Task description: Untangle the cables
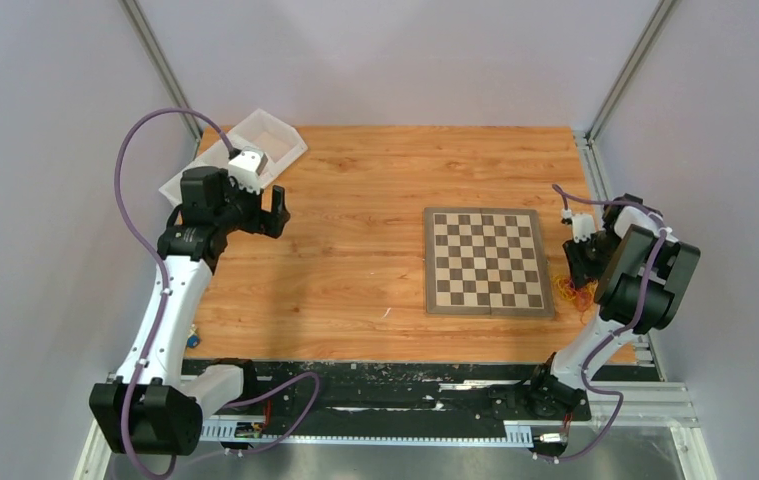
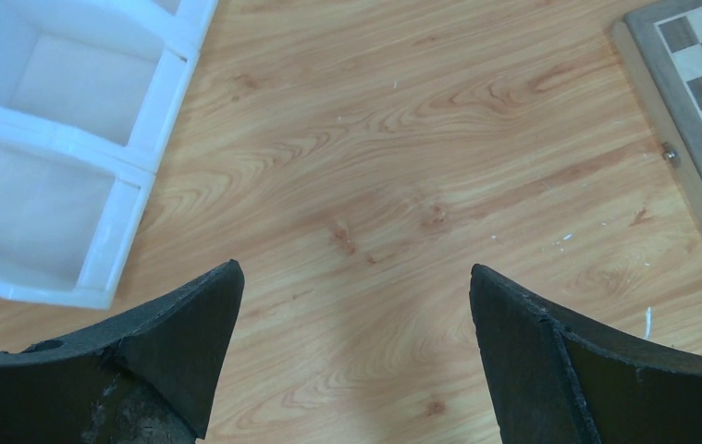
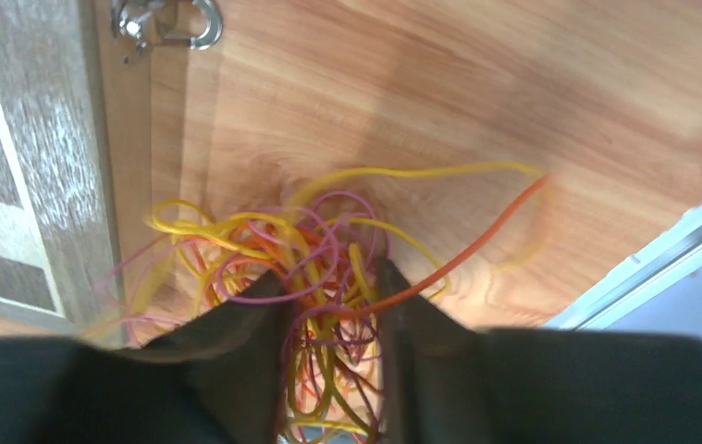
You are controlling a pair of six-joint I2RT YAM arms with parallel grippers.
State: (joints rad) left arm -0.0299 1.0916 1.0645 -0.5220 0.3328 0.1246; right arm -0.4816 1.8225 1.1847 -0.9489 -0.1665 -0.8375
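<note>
The cables (image 1: pixel 574 292) are a small tangle of thin yellow, orange, red and purple strands on the wooden table, just right of the chessboard's near right corner. In the right wrist view the cables (image 3: pixel 305 248) lie bunched between my fingers, with one orange strand trailing off to the right. My right gripper (image 3: pixel 333 289) is down on the tangle, its jaws close together with strands pinched between them. In the top view its fingers show to the left of its wrist. My left gripper (image 1: pixel 277 212) is open and empty over bare wood (image 2: pixel 354 277) at the far left.
The chessboard (image 1: pixel 485 260) lies right of centre; its edge (image 3: pixel 32 139) and metal clasp (image 3: pixel 166 23) are beside the tangle. A white compartment tray (image 1: pixel 275 135) stands at the back left, by my left gripper (image 2: pixel 157 148). The table's metal side rail (image 3: pixel 661 259) runs close on the right.
</note>
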